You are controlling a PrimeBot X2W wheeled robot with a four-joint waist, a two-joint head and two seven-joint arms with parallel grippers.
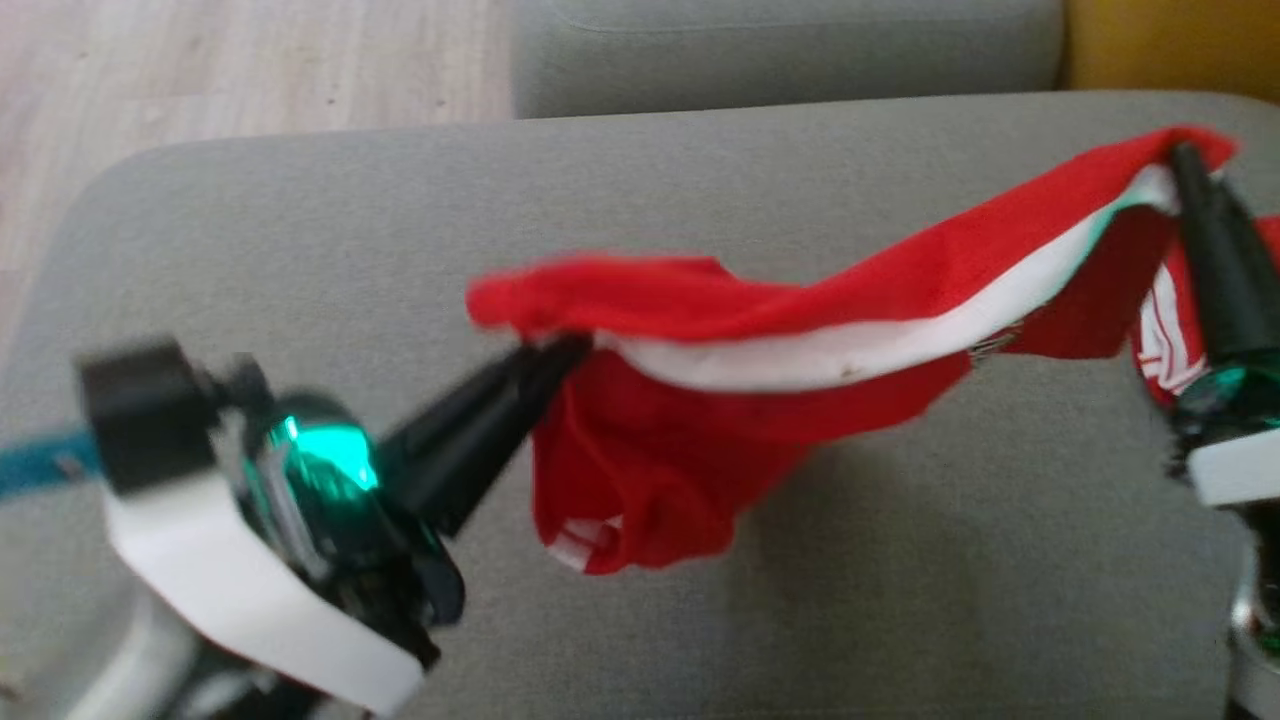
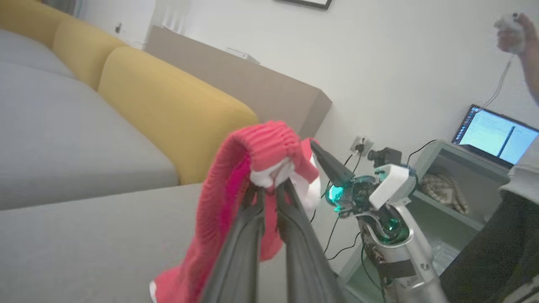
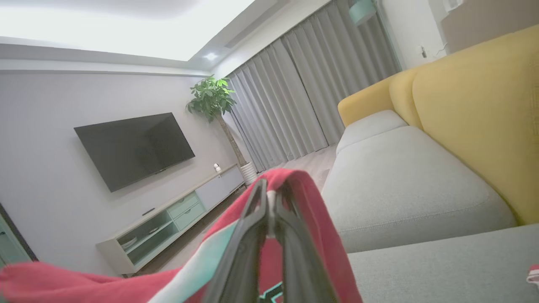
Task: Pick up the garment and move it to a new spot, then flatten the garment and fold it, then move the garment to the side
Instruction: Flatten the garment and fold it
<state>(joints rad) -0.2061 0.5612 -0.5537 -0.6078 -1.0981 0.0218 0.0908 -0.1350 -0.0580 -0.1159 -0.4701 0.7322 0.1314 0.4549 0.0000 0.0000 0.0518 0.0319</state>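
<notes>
garment: red ribbed knit cloth | sofa cushion: matt grey woven fabric

The left claw and right claw have tapering black fingers, glossy green-lit housings and white wrist brackets; the right forearm is silver.

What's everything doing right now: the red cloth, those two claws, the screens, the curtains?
garment, lifted, slung between both grippers, sagging in the middle
left gripper, shut on garment
right gripper, shut on garment
laptop, open, screen lit
television, screen dark
curtains, drawn shut
</notes>
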